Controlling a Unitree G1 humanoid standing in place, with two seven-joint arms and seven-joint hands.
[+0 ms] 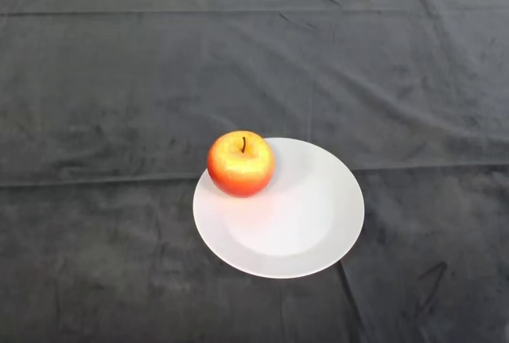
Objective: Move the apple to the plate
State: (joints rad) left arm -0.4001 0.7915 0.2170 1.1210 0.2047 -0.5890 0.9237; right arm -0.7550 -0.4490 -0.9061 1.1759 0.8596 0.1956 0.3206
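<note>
Pretty simple scene here, seen from the head camera looking down. The left side of the frame is just the dark cloth [103, 96] covering the worktop, with a long crease running across at about mid height and another near the top. Just left of centre sits the apple [240, 163], red and orange with a yellowish patch, upright with its stem pointing up. It's resting on the upper left rim of the plate [318, 224], so it's on the plate but right at the edge, not in the middle. The plate is plain white and round, lying flat a little below and right of centre. Right of it there's only more wrinkled cloth. No robot hand shows anywhere, so can't tell its state.
</note>
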